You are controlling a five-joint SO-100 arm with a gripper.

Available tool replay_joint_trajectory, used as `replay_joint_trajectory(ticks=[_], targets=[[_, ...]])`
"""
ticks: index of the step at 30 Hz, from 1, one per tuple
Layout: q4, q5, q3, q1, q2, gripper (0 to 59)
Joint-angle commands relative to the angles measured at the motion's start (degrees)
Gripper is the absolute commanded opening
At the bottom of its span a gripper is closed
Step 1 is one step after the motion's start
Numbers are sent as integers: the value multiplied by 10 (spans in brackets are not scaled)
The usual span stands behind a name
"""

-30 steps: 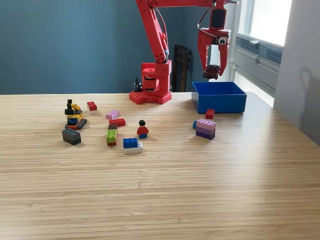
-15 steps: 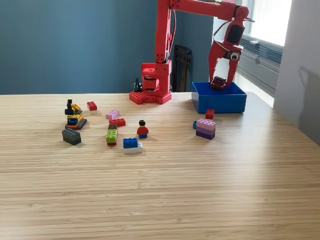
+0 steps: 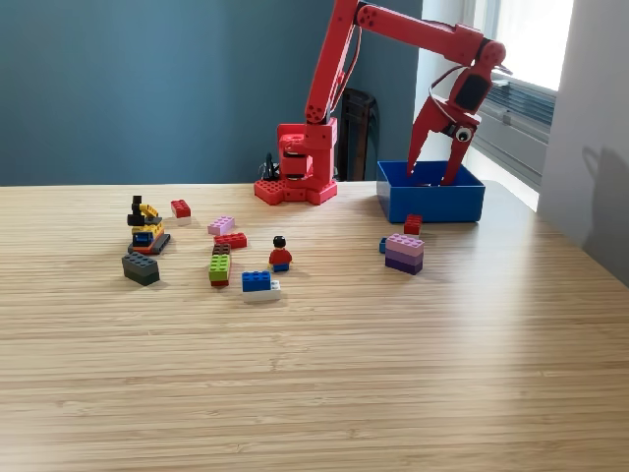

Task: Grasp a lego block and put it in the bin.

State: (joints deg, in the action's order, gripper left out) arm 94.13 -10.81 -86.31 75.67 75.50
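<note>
My tool [image 3: 433,180] hangs spread and empty, tips dipped inside the bin [image 3: 430,204] at the counter's far right corner; the nearest lego block [image 3: 413,224] lies just before the bin's front wall, toward me.

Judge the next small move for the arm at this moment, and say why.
Probably lift the gripper straight up out of the blue bin. Its jaws are spread wide with nothing visible between them, tips down inside the bin walls, so the release looks done. Loose blocks such as the small red block remain on the table for the next pick.
</note>
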Motion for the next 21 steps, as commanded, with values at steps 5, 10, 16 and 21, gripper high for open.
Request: replay_joint_trajectory(ticks=[5,10,16,21], targets=[[41,-7,87,4,11,237],[79,-31,226,-10,13,127],[81,-61,337,-72,13,16],[81,-69,357,-156,13,0]])
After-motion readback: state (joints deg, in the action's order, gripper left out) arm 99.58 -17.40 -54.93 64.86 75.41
